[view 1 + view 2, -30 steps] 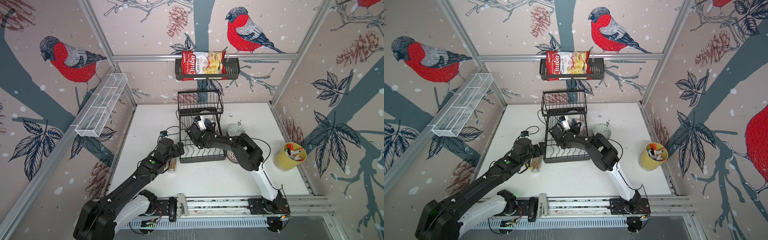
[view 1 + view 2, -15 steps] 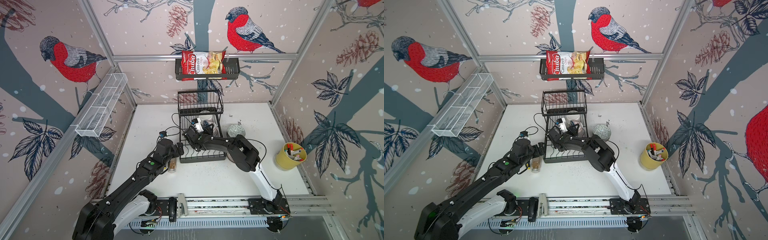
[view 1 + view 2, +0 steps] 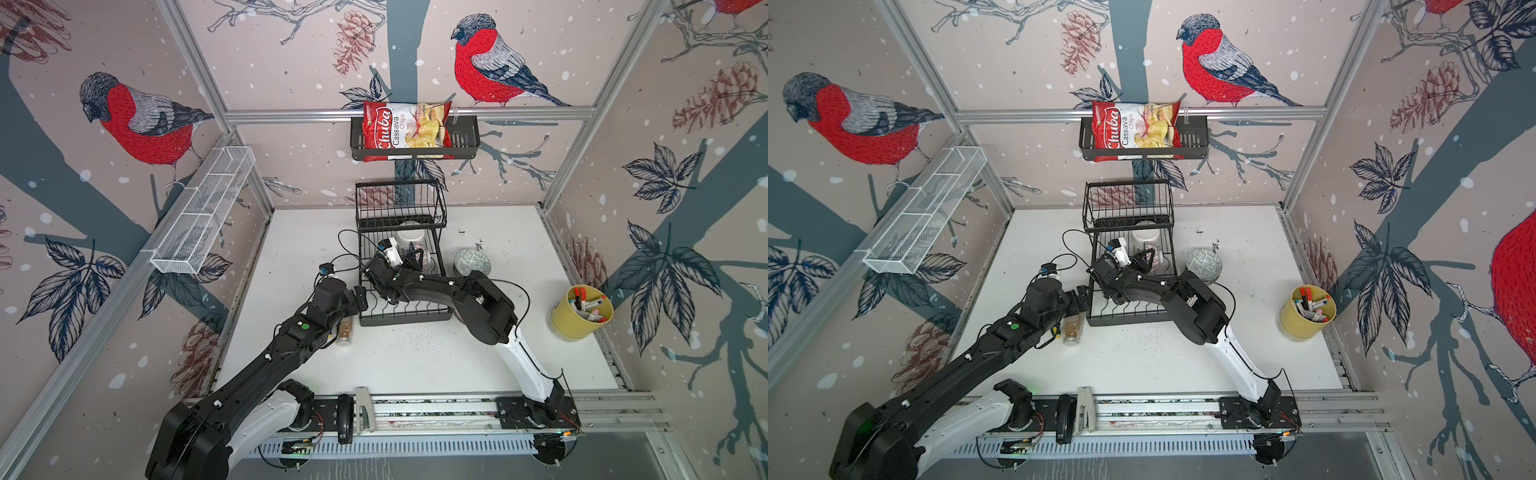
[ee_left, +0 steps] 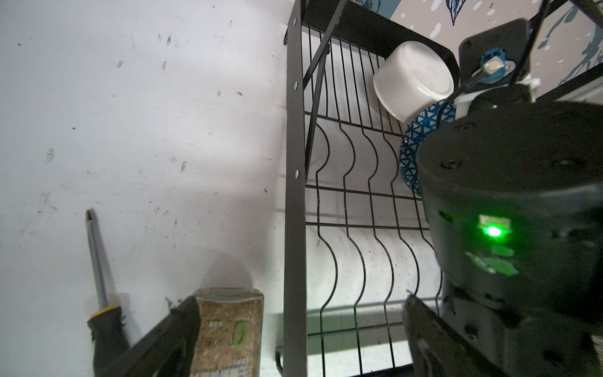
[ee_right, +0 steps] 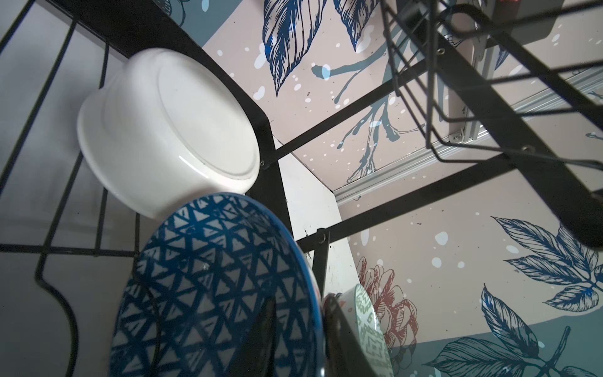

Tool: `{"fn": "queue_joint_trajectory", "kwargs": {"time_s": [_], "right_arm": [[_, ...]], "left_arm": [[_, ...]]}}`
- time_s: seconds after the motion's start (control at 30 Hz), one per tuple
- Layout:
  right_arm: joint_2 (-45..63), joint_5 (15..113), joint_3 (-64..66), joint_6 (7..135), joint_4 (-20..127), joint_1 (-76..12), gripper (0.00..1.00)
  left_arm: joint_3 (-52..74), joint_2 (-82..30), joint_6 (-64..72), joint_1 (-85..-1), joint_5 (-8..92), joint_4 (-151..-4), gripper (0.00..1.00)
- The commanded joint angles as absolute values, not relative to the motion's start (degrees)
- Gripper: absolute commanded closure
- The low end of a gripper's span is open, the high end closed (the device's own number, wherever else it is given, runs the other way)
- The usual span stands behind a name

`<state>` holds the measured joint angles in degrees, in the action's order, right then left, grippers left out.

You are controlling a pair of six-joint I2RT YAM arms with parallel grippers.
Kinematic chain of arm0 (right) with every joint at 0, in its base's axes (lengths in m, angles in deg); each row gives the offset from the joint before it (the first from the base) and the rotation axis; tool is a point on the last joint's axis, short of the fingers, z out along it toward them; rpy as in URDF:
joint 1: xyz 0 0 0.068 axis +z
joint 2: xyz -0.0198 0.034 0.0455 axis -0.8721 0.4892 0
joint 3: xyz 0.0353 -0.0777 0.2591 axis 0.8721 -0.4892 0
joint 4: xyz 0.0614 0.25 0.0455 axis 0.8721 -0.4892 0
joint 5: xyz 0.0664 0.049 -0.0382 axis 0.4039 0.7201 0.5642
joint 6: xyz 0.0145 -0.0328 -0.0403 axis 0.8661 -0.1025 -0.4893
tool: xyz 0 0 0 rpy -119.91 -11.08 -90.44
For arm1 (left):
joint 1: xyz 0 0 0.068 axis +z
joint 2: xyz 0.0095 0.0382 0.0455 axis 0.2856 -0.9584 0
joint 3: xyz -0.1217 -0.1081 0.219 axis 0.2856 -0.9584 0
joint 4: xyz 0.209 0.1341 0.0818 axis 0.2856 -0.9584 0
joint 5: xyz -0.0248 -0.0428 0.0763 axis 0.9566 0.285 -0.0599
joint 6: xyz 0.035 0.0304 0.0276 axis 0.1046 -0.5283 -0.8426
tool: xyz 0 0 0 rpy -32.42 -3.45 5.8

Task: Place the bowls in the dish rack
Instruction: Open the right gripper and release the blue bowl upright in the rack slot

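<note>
Nearest me, my left gripper (image 4: 297, 303) hangs at the front left corner of the dish rack (image 3: 405, 321), jaws spread wide with nothing between them. Just outside that corner a jar of brown grains (image 4: 228, 329) sits on the white table (image 3: 415, 365), and a screwdriver (image 4: 98, 258) lies beside it.

Further in, my right arm reaches across the rack's lower grid. My right gripper (image 5: 298, 303) has one finger on each side of the rim of the blue triangle-patterned bowl (image 5: 212, 277), which stands on edge in the grid. I cannot tell whether the jaws are pressing on that rim or standing just off it. Right behind it the white bowl (image 5: 169, 130) is tipped on its side, foot towards my wrist camera, against the back of the lower tier.

Outside the rack on the right, a grey-green patterned bowl (image 3: 473, 262) rests on the table. A yellow pot of markers (image 3: 582, 316) stands well apart by the right wall.

The rack's upper basket (image 3: 401, 203) is raised above the white bowl. High on the back wall, a black basket (image 3: 463, 141) holds a bag of cassava chips (image 3: 405, 131).
</note>
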<state>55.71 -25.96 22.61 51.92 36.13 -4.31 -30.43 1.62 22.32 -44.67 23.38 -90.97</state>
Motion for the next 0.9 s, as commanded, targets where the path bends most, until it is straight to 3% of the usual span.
{"fn": "queue_joint_trajectory", "kwargs": {"time_s": [0.0,0.13,0.3,0.53,0.87], "right_arm": [[56.04,-22.55,23.29,53.88,34.93,-4.26,0.69],[55.71,-21.59,23.69,55.72,33.57,-4.15,0.6],[54.77,-20.09,23.76,57.5,32.51,-4.15,0.37],[53.36,-19.47,23.65,57.97,32.5,-4.04,0.14],[49.37,-16.07,21.37,61.9,30.36,-3.27,0.08]], "left_arm": [[-30.6,1.98,22.55,-44.63,23.59,-89.75,0.04],[-30.66,2.22,22.54,-44.6,23.57,-89.92,0.04],[-30.7,2.73,22.58,-44.65,23.62,-90.01,0.04],[-30.68,3.03,22.72,-44.63,23.62,-90.19,0.04],[-30.35,3.3,22.78,-44.59,23.14,-90.98,0.04]]}}
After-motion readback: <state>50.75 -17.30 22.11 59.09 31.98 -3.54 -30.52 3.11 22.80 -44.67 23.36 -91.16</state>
